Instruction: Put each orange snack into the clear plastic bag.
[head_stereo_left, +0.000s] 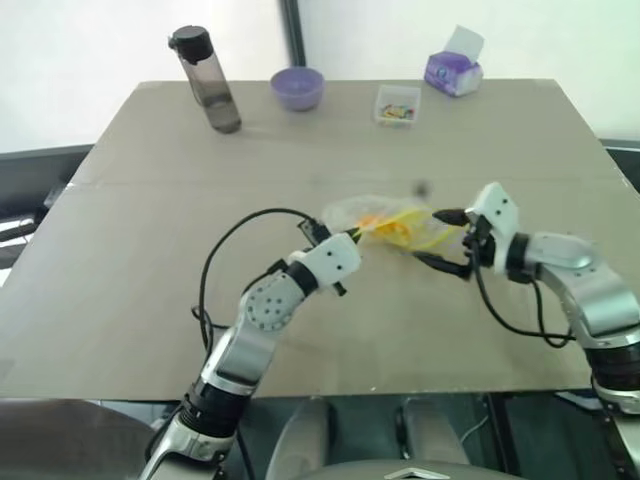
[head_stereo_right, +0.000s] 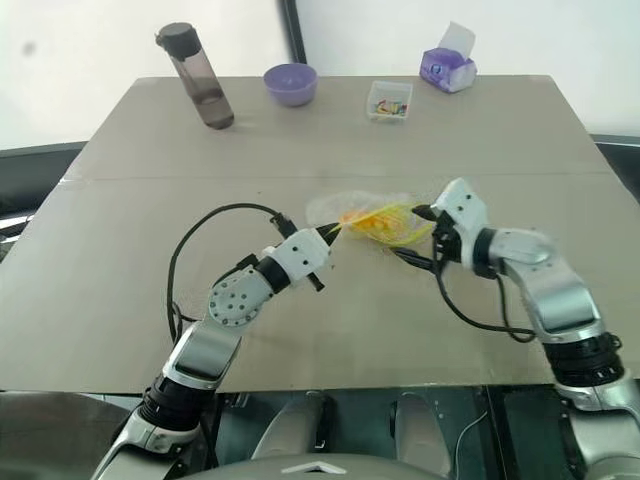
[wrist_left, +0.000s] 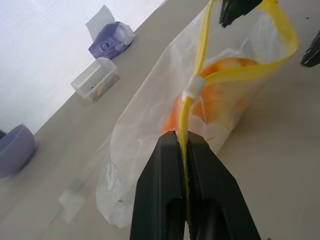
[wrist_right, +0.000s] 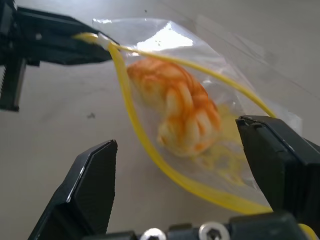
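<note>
I count one bag (wrist_right: 190, 100) and one snack (wrist_right: 175, 117) on the worktop (head_stereo_left: 150, 200), and the snack is inside the bag. The snack is long and orange-yellow, with a twisted, braided look. The bag is clear and crinkly, with a yellow strip (wrist_left: 200, 82) round its mouth, and the mouth gapes open. The bag sits near the middle of the worktop, between my two hands. My left hand (wrist_left: 184, 145) is pinched tight on the yellow strip at one end of the bag's mouth. My right hand (wrist_right: 187, 165) has its two black fingers spread wide. It holds nothing. One of its fingers (wrist_right: 280, 155) sits right by the yellow strip at the other end of the mouth, but I cannot tell if it touches. At the far edge of the worktop I count four more things in a row: one dark bottle (head_stereo_left: 207, 80), one purple bowl (head_stereo_left: 298, 87), one small clear box (head_stereo_left: 397, 104) with little colourful bits in it, and one purple tissue pack (head_stereo_left: 453, 70). They are all well apart from the bag.
</note>
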